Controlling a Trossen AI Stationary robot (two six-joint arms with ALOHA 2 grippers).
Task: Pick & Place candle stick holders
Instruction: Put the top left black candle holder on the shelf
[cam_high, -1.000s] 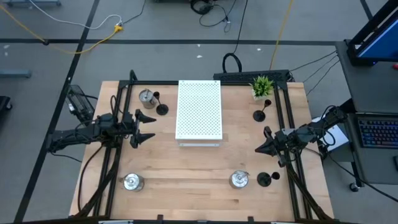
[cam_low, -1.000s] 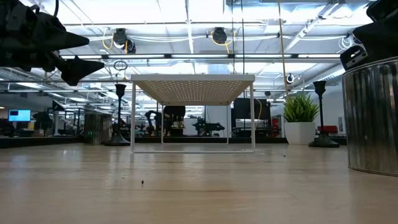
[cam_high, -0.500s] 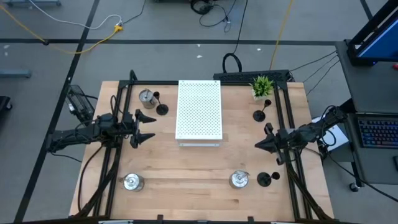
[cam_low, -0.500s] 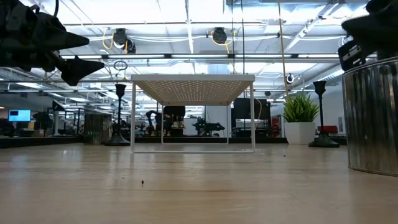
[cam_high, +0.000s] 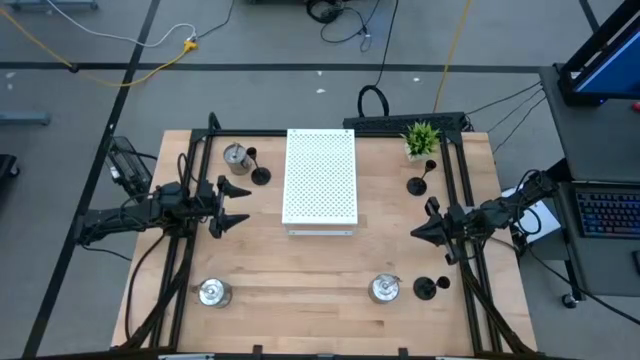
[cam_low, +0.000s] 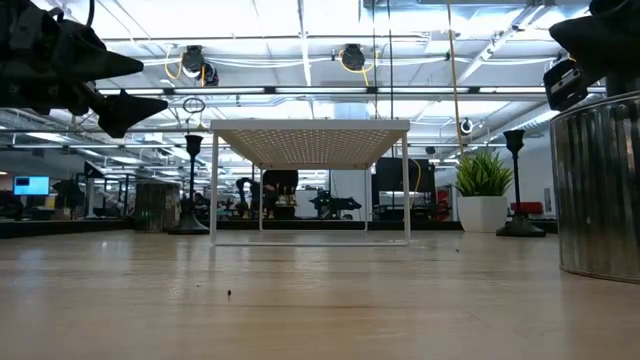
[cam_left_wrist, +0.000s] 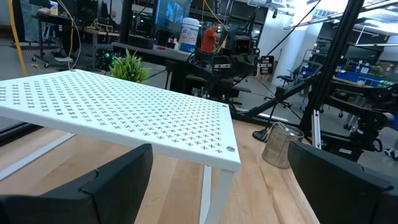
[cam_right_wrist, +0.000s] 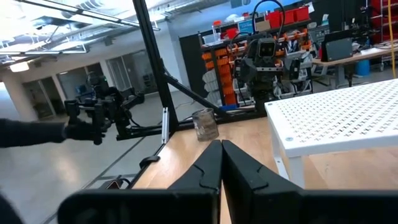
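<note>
Black holder (cam_high: 418, 184) just beyond closed right gripper (cam_high: 416, 235)

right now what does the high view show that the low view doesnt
Only the high view shows the left front silver holder, the right front black holder, the back-left silver holder and both tools whole: left tool open, right tool shut. Only the low view shows the room's ceiling lights and the board's legs. Both show the white board and plant.
</note>
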